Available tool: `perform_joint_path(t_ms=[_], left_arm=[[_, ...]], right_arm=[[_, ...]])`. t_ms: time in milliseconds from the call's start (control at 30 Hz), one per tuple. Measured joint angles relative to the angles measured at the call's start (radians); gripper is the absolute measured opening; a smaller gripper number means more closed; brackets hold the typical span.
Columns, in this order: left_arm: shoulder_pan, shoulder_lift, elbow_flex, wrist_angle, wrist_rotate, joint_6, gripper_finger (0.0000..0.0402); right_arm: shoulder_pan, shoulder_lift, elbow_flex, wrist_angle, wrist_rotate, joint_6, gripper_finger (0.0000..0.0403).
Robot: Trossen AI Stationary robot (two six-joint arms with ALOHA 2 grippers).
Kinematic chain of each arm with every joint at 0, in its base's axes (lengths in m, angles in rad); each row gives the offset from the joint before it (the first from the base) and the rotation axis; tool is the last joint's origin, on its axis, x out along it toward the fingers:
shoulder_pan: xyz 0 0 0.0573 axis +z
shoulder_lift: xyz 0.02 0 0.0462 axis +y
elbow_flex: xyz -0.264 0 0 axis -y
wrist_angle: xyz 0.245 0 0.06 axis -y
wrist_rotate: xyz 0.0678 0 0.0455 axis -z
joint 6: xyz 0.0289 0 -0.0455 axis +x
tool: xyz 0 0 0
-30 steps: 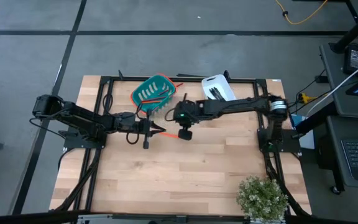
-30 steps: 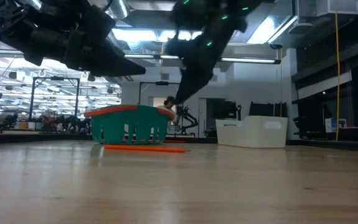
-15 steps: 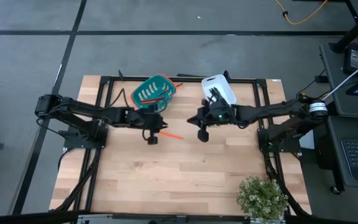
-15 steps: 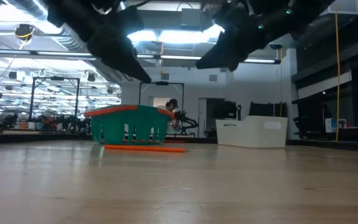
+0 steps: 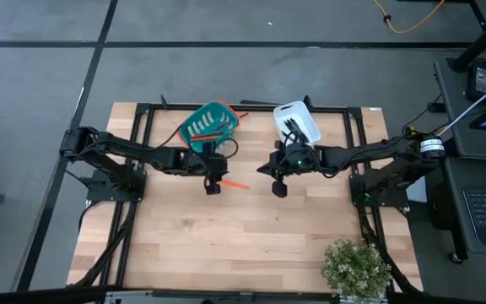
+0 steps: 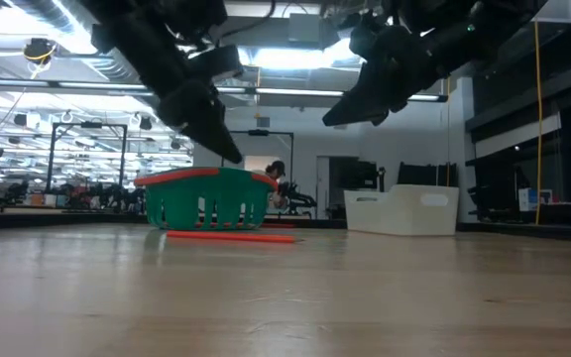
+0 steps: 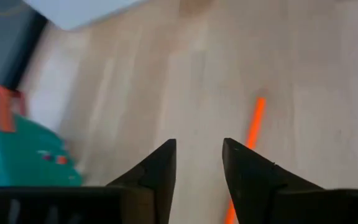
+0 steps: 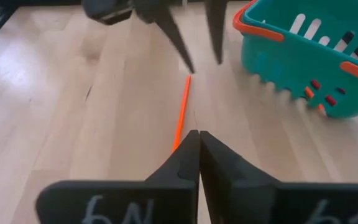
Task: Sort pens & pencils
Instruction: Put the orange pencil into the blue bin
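One orange pencil (image 5: 236, 183) lies flat on the wooden table in front of the teal basket (image 5: 209, 125), apart from both grippers; it also shows in the low view (image 6: 231, 237). My left gripper (image 7: 197, 146) hangs open above the table beside the pencil's (image 7: 252, 127) left end, slanting down, nothing between its fingers. My right gripper (image 8: 197, 134) is shut and empty, hovering up to the right of the pencil's (image 8: 181, 115) other end. Black pens (image 5: 292, 127) lie in the white bin (image 5: 297, 121). More pencils (image 5: 215, 133) lie in the basket.
Basket and bin stand side by side at the table's far edge. A potted plant (image 5: 357, 266) sits at the near right corner. Bare wood stretches across the near half. A person (image 6: 276, 171) shows far off in the room behind the basket.
My right gripper has drawn back from beside the basket toward the table's right edge and tipped up from steeply downward to a shallow slant. My left gripper has tipped from nearly level to slanting down over the pencil's left end. The pencil has stayed on the table.
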Motion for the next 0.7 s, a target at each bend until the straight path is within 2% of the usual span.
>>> perform_joint_path(t_ms=[167, 233, 500, 700], left_arm=[[0.000, 0.032, 0.000, -0.005, 0.152, -0.009, 0.0126], [-0.001, 0.036, 0.000, -0.008, 0.176, -0.023, 0.0126], [0.001, 0.037, 0.004, -0.062, 0.186, -0.009, 0.0126], [0.002, 0.058, 0.076, -0.141, 0.178, 0.048, 0.0126]], right_arm=[[0.000, 0.000, 0.000, 0.000, 0.000, -0.006, 0.0017], [0.000, 0.000, 0.000, 0.000, 0.000, -0.006, 0.0018], [0.000, 0.000, 0.000, 0.000, 0.000, -0.006, 0.0018], [0.000, 0.000, 0.000, 0.000, 0.000, -0.005, 0.0018]])
